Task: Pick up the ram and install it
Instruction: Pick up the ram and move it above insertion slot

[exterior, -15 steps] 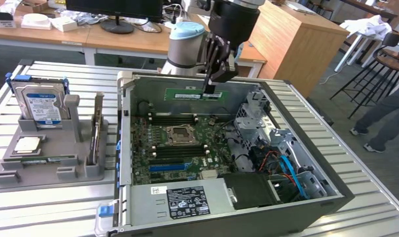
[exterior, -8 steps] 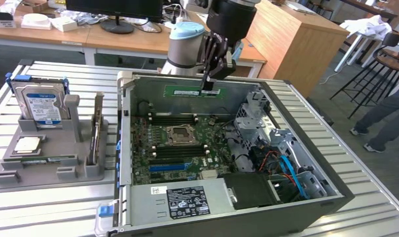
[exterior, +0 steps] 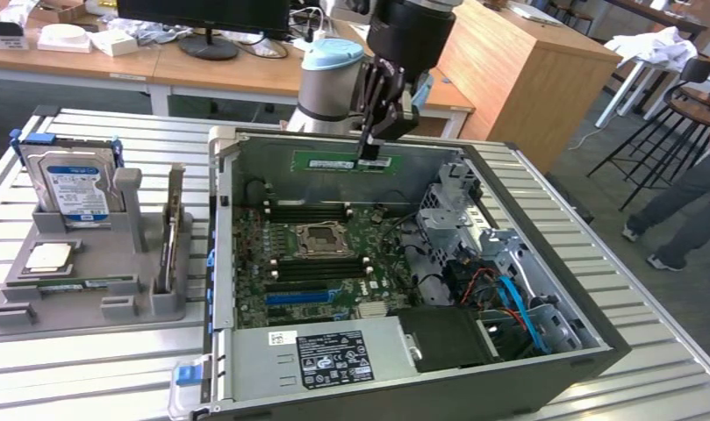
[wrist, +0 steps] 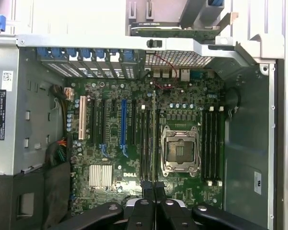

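The ram is a green strip with a pale label, beneath the black gripper. The motherboard is dark green speckled with silver, with one blue slot and one white slot among black ones. The computer case is dark grey outside and lighter grey inside. The hard drive has a white-and-blue label and a blue frame, and its holder is grey. The table is pale metal, ribbed in stripes.
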You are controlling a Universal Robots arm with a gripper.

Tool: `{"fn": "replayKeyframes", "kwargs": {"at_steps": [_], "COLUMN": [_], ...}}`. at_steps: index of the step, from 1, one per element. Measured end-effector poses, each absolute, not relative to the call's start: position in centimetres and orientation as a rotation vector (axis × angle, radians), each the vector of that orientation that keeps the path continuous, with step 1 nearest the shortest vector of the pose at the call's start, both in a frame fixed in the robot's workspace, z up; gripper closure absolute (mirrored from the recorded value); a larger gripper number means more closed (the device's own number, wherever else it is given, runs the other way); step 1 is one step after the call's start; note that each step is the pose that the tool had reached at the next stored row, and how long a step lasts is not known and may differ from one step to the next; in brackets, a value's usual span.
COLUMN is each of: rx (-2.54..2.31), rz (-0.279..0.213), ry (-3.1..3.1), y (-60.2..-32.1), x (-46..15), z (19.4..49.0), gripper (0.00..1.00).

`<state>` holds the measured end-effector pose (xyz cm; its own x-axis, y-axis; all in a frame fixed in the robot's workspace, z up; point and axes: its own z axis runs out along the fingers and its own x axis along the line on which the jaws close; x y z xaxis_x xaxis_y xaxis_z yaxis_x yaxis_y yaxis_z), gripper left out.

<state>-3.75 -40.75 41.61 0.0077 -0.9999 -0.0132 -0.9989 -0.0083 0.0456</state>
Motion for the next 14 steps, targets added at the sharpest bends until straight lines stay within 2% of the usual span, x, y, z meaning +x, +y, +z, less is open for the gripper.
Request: {"fn": "replayKeyframes", "kwargs": {"at_steps": [14], "rx": [2.214], "rz": [-0.064], "ry": [-2.196], "y": [-40.8], "x": [-3.8], "z": [39.4], "gripper": [0.88]}}
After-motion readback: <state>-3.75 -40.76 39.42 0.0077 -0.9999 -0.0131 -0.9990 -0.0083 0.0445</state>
